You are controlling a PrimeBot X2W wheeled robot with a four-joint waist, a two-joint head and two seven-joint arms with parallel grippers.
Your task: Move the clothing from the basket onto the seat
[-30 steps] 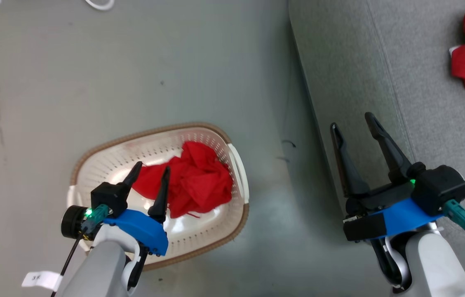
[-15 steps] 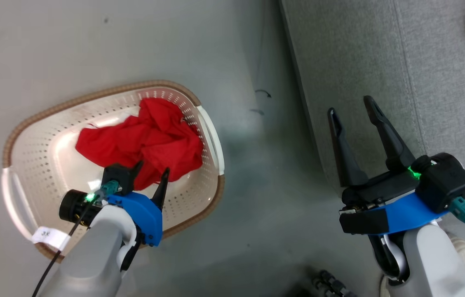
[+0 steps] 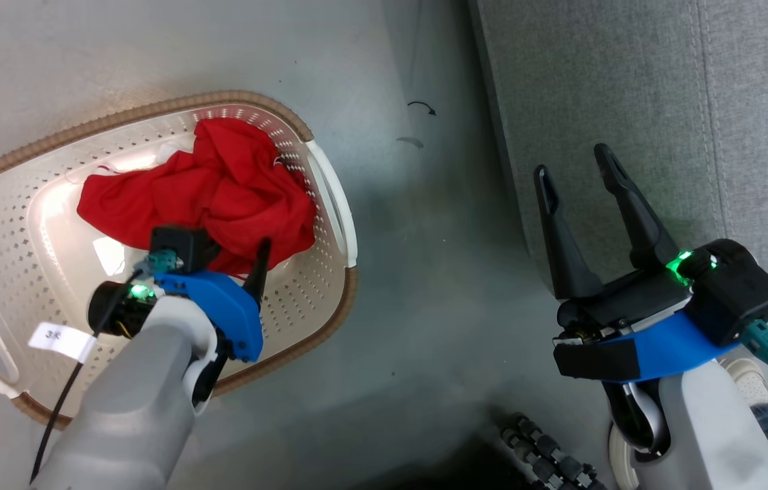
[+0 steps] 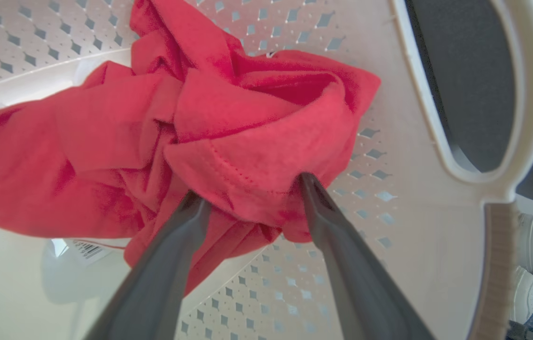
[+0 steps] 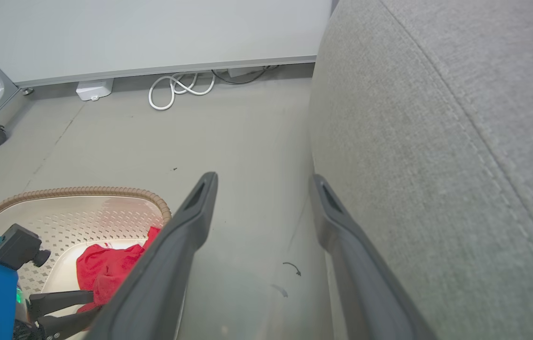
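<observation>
Gleaming grey floor (image 3: 152,41) beside seat (image 3: 629,82)

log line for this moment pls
left gripper open, astride clothing in basket | right gripper open, by seat edge | clothing not yet gripped

Clothing (image 4: 228,141), centre of left wrist view, is seen as soft matt red knit cloth w/ a stitched hem. Basket (image 4: 436,226) is smooth, glossy cream plastic; rim (image 5: 82,191) is woven-look, prob. plastic too. Seat (image 3: 629,88), upper right, is shown as rough grey fabric. Floor (image 3: 425,340): smooth, slight sheen.
</observation>
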